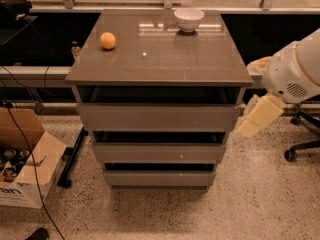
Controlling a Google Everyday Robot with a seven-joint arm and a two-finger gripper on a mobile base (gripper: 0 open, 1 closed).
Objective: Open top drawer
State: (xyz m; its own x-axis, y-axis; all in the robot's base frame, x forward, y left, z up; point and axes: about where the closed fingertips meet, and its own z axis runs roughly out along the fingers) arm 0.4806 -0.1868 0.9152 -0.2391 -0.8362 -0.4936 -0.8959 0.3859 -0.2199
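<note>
The top drawer [159, 117] is the widest of three grey-brown drawers in the cabinet, with a flat handleless front and a dark gap above it, under the cabinet top [160, 59]. Two narrower drawer fronts, the middle one [159, 153] and the bottom one [158, 178], sit below it. My gripper [256, 118] is cream-coloured, hangs from the white arm [292, 74] at the right, and is just beside the top drawer's right end, apart from it.
An orange [108, 40] and a white bowl [188, 19] stand on the cabinet top. An open cardboard box [27, 159] with cans lies on the floor at the left, with cables. A chair base [302, 144] is at the right.
</note>
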